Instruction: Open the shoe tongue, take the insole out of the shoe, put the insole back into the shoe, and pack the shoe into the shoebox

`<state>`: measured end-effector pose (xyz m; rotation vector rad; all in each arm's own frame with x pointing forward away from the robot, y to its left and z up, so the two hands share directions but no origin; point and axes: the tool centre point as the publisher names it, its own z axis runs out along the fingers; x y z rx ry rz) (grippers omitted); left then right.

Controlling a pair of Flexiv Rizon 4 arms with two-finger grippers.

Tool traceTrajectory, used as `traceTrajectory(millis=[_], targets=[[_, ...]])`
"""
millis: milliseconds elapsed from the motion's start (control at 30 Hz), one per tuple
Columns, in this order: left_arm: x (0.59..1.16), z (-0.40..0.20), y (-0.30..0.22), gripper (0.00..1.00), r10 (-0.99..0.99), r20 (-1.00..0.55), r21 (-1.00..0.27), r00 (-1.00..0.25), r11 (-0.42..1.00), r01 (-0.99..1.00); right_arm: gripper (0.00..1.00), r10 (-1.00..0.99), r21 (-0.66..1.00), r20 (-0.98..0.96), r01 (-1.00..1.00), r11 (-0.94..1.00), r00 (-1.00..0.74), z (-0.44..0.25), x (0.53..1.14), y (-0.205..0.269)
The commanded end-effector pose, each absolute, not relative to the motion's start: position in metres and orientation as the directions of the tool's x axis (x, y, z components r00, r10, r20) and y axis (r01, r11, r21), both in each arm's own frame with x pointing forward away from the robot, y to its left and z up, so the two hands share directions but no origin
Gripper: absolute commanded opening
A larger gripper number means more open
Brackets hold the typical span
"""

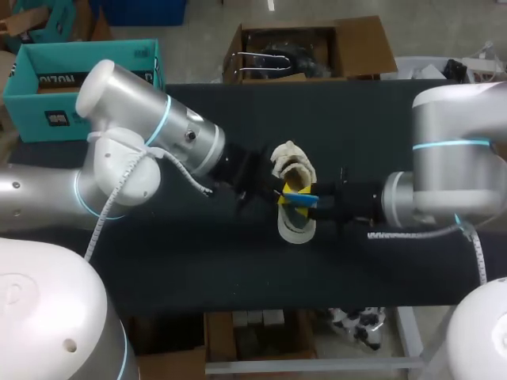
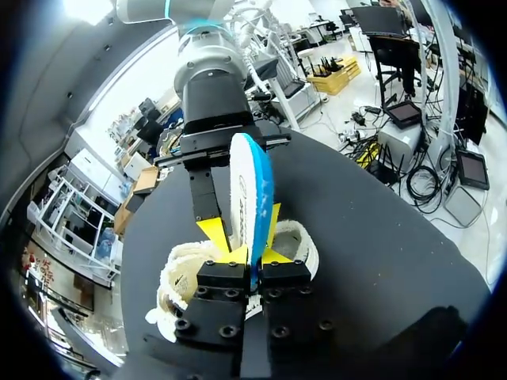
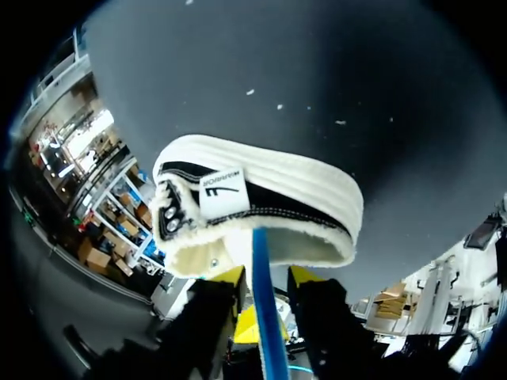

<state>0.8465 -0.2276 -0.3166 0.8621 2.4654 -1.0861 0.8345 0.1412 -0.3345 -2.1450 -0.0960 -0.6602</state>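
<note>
Mid-frame, left gripper (image 2: 252,255) clamps the insole (image 2: 245,190) over the shoe (image 3: 261,198), right gripper part open around its edge; it looks light and floppy, best pinched at its edge

The shoe (image 3: 269,198) is soft white cloth with fuzzy lining. The insole (image 2: 252,198) looks smooth. The tabletop (image 1: 380,134) is dull, matt black.

Arms extended inward, left gripper (image 2: 252,255) and right gripper (image 3: 265,277) tip to tip, only the left clamping the insole (image 2: 252,182)
</note>
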Motion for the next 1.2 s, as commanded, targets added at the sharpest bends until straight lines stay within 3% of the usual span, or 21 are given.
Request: traceTrajectory(millis=[33, 67, 833, 900, 1000, 1033, 1200], targets=[[0.847, -0.319, -0.228, 0.0, 0.397, -0.497, -0.563, -0.772, 0.53, 0.634, 0.14, -0.169, -0.703, 0.503, 0.287, -0.65, 0.847, -0.317, 0.817, 0.14], [0.846, -0.32, -0.228, 0.0, 0.396, -0.496, -0.565, -0.773, 0.529, 0.634, 0.0, -0.17, -0.703, 0.504, 0.287, -0.651, 0.847, -0.317, 0.816, 0.14], [0.88, -0.341, -0.228, 0.0, 0.364, -0.472, -0.556, -0.803, 0.584, 0.592, 0.0, -0.164, -0.69, 0.478, 0.253, -0.678, 0.863, -0.351, 0.862, 0.144], [0.883, -0.344, -0.229, 0.04, 0.361, -0.46, -0.562, -0.811, 0.589, 0.581, 0.0, -0.17, -0.697, 0.476, 0.252, -0.672, 0.863, -0.353, 0.864, 0.143], [0.883, -0.346, -0.227, 0.31, 0.361, -0.451, -0.568, -0.816, 0.589, 0.575, 0.0, -0.177, -0.704, 0.467, 0.243, -0.667, 0.867, -0.356, 0.865, 0.143], [0.882, -0.345, -0.226, 0.36, 0.363, -0.451, -0.57, -0.815, 0.586, 0.577, 0.0, -0.178, -0.705, 0.464, 0.24, -0.668, 0.868, -0.356, 0.865, 0.143], [0.873, -0.335, -0.223, 0.32, 0.373, -0.471, -0.574, -0.799, 0.559, 0.599, 0.0, -0.189, -0.709, 0.454, 0.224, -0.669, 0.871, -0.355, 0.861, 0.141]])
